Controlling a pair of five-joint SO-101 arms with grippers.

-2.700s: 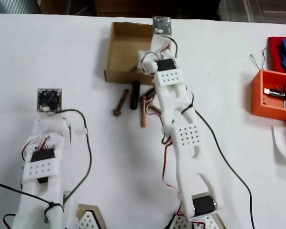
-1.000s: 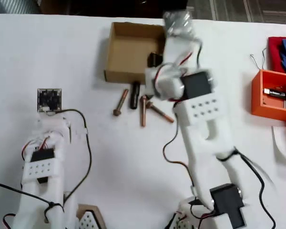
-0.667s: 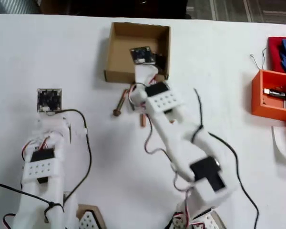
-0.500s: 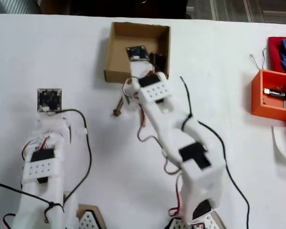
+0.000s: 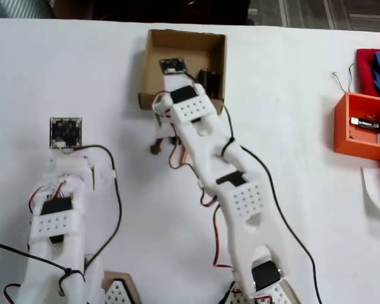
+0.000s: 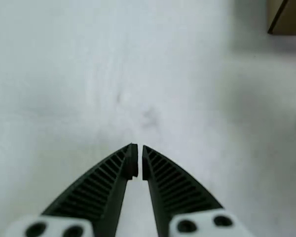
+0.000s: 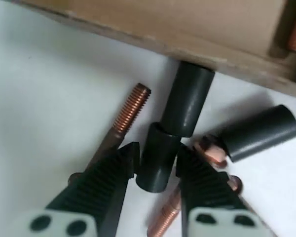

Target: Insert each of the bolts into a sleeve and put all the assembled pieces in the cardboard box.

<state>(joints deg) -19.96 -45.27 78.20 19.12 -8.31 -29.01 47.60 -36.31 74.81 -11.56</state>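
Note:
My right gripper (image 7: 158, 154) is open, its jaws close on either side of a black sleeve (image 7: 155, 165) lying on the table in front of the cardboard box (image 7: 187, 29). A second sleeve (image 7: 187, 98) lies end to end with it against the box wall, and a third (image 7: 259, 133) is beside them. Copper bolts lie around: one threaded (image 7: 124, 118), one head (image 7: 212, 150). In the high view the right arm (image 5: 190, 114) covers these parts; one bolt (image 5: 156, 147) shows beside it. A dark piece (image 5: 207, 81) lies in the box (image 5: 153, 69). My left gripper (image 6: 137, 160) is shut over bare table.
An orange bin (image 5: 361, 130) and a red and blue cloth (image 5: 373, 69) sit at the right edge. The left arm (image 5: 57, 209) rests at the lower left with cables trailing. A box corner (image 6: 286, 17) shows far off in the left wrist view.
The right arm lifted from the box's right side, swung left and came down over the loose sleeves and bolts in front of the box. The left arm stayed still.

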